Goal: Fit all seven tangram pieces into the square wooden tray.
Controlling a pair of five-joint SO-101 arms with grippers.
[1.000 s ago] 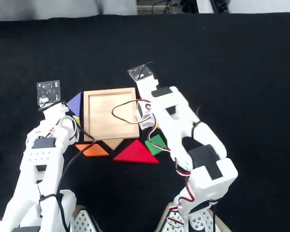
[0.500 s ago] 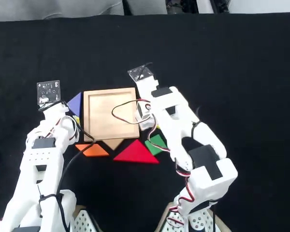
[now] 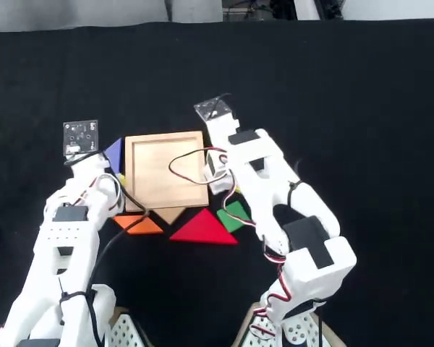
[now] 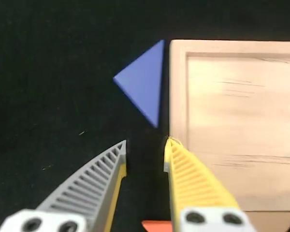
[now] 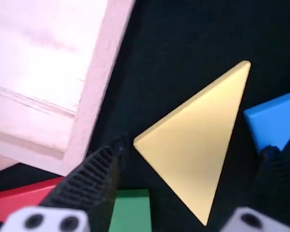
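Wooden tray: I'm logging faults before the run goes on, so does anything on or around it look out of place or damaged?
Nothing looks damaged. The tray sits square and shows no pieces inside; the blue triangle and yellow triangle lie flat beside it. One oddity: the right arm's cable loop hangs over the tray's inside.

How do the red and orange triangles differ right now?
The red triangle is clearly larger than the orange triangle. Red lies by the tray's near right corner, orange by its near left corner, beside an arm. Both lie flat on the table, outside the tray.
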